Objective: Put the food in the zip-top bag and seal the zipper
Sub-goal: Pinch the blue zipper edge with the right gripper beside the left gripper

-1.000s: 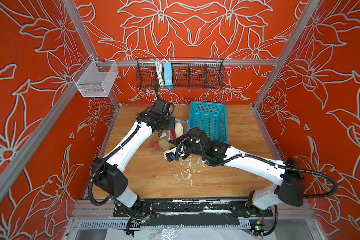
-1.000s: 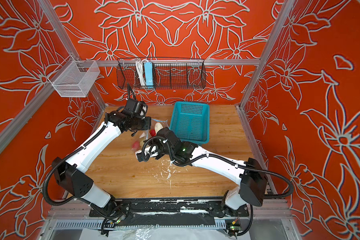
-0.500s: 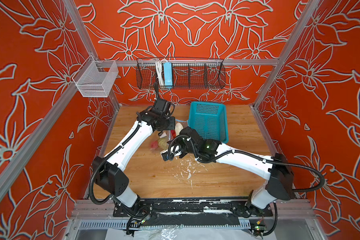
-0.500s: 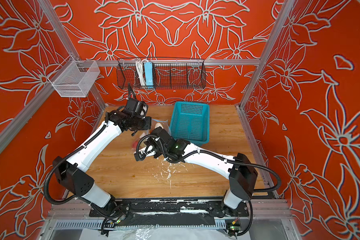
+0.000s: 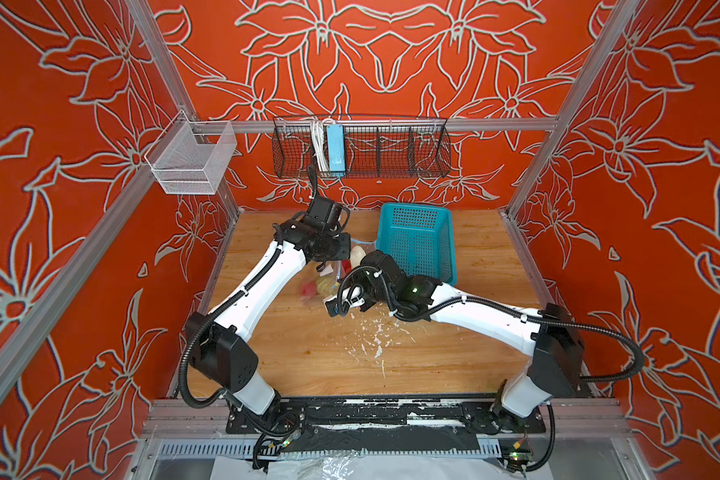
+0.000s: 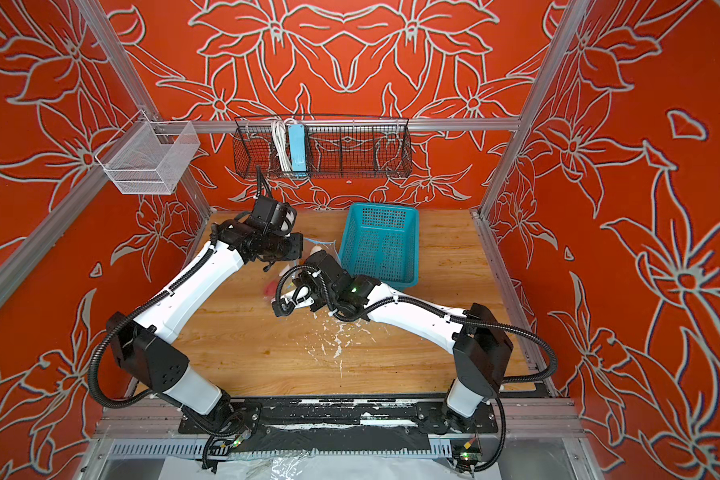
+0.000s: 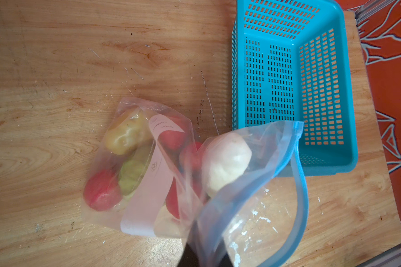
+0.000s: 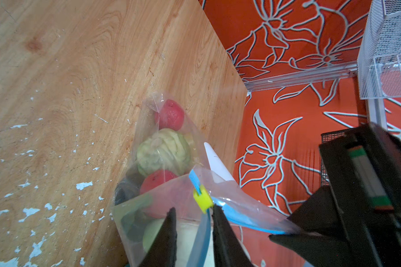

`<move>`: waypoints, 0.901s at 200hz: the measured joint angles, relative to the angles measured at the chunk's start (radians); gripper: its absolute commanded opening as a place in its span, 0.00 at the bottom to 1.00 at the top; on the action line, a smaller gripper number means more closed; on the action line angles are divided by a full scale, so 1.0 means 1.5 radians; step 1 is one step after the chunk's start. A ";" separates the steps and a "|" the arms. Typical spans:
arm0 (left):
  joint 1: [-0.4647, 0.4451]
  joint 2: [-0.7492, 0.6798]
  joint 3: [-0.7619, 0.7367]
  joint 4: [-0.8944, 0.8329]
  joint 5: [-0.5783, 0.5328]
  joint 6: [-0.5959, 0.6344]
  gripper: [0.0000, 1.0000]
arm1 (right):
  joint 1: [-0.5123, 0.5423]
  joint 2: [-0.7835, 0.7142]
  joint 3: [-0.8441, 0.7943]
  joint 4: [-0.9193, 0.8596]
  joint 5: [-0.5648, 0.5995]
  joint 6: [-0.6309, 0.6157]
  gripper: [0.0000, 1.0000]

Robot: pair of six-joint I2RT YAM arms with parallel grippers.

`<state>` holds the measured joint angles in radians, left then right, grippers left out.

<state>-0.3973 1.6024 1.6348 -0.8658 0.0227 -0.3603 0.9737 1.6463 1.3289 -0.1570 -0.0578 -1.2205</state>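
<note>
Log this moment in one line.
left gripper: shut on clear plastic zip-top bag; right gripper: open astride light-blue zipper strip; toy food: bagged

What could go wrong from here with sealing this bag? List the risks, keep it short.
1. The right gripper straddles the zipper strip just beside the yellow slider, not on it; closing there may clamp the strip and leave the slider put.
2. A pale food piece sits high in the bag near the open mouth; it could block the zipper or tip out.
3. The left gripper pinches only a bag corner; a hard pull might tug it free.
</note>
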 measured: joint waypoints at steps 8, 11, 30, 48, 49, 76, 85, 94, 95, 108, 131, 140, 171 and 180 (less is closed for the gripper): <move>0.000 0.002 0.002 -0.001 0.001 0.000 0.00 | 0.000 0.000 0.000 0.003 -0.002 0.000 0.29; 0.000 0.003 0.003 -0.001 0.001 0.000 0.00 | 0.000 0.000 0.000 0.003 -0.003 0.000 0.29; 0.000 0.007 0.007 -0.005 0.001 0.000 0.00 | 0.000 0.000 0.000 0.005 -0.005 -0.002 0.29; 0.000 0.010 0.013 -0.009 0.002 0.000 0.00 | 0.000 0.001 0.000 0.006 -0.005 -0.004 0.29; 0.000 0.010 0.013 -0.009 0.002 -0.001 0.00 | 0.000 0.001 0.000 0.006 -0.005 -0.004 0.29; 0.000 0.015 0.018 -0.011 0.004 -0.002 0.00 | 0.000 0.005 0.000 0.007 -0.006 -0.005 0.29; 0.000 0.016 0.019 -0.011 0.004 -0.003 0.00 | 0.000 0.006 0.000 0.008 -0.006 -0.006 0.29; 0.000 0.016 0.019 -0.012 0.005 -0.003 0.00 | 0.000 0.007 0.000 0.008 -0.006 -0.007 0.29; 0.000 0.016 0.019 -0.012 0.005 -0.003 0.00 | 0.000 0.007 0.000 0.008 -0.006 -0.007 0.29; 0.000 0.016 0.020 -0.014 0.005 -0.003 0.00 | 0.000 0.010 0.001 0.008 -0.006 -0.010 0.29; 0.000 0.016 0.020 -0.016 0.006 -0.005 0.00 | 0.000 0.013 0.002 0.009 -0.009 -0.011 0.29; 0.000 0.016 0.020 -0.016 0.006 -0.005 0.00 | 0.000 0.013 0.002 0.010 -0.012 -0.011 0.30; 0.000 0.016 0.020 -0.017 0.006 -0.005 0.00 | 0.000 0.013 0.002 0.020 -0.027 -0.011 0.33; 0.000 0.016 0.020 -0.017 0.006 -0.005 0.00 | 0.000 0.013 0.002 0.023 -0.031 -0.011 0.35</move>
<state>-0.3973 1.6264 1.6646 -0.8917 0.0315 -0.3679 0.9737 1.6653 1.3323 -0.1230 -0.1043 -1.2373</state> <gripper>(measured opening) 0.047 0.328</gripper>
